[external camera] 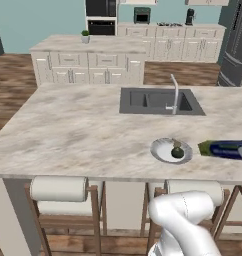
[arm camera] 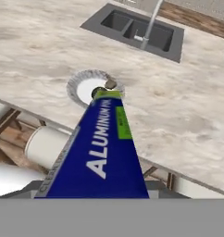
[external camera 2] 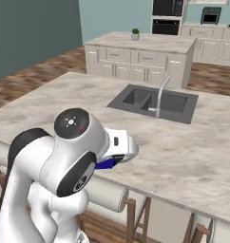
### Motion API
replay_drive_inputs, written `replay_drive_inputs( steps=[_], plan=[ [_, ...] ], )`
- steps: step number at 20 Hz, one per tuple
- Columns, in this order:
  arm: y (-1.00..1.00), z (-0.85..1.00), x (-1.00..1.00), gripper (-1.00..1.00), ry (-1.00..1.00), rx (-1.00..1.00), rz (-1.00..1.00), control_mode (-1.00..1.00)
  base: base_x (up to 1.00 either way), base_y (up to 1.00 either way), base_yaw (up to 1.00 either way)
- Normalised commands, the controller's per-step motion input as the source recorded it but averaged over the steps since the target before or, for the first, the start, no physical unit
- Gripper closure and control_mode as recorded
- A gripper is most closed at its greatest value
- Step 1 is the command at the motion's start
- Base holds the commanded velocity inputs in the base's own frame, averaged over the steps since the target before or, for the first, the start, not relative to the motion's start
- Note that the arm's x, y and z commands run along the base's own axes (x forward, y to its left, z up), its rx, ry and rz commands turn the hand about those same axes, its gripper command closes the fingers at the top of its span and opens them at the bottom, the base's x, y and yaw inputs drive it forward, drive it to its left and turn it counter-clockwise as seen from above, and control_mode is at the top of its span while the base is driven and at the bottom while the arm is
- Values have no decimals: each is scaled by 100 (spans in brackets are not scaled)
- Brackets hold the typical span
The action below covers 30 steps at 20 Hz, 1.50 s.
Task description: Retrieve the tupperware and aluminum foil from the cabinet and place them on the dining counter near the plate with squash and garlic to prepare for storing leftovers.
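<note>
My pincer grips the aluminum foil carton [arm camera: 102, 148], carried over the table [external camera: 78, 130] edge beside the plate [external camera: 163, 150]. If I lower carelessly, its far end could strike the squash [external camera: 177, 151].

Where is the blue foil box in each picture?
Left base view: the aluminum foil lies at the right edge, just right of the plate.
Right base view: a blue sliver of it peeks from under the robot's white hand, lower middle.
Hand view: it fills the lower middle, its green end over the plate's rim.
Shared landmark: the sink with its steel faucet.
</note>
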Motion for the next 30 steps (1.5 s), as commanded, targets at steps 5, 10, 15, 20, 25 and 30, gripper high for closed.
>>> replay_drive_inputs(
  steps=[5, 10, 15, 20, 25, 30],
  plan=[
    [-33, -32, 77, 100, -4, 7, 26, -100, 0, 0, 0],
    [-27, -61, 51, 100, -9, 0, 10, -100, 0, 0, 0],
    [-42, -48, 32, 100, -19, 4, -7, -100, 0, 0, 0],
    [-39, -15, 60, 100, -12, 15, -26, -100, 0, 0, 0],
    [-29, -6, 86, 100, 10, 14, -4, -100, 0, 0, 0],
    [-43, -14, 73, 100, 18, 9, 0, -100, 0, 0, 0]
  ],
)
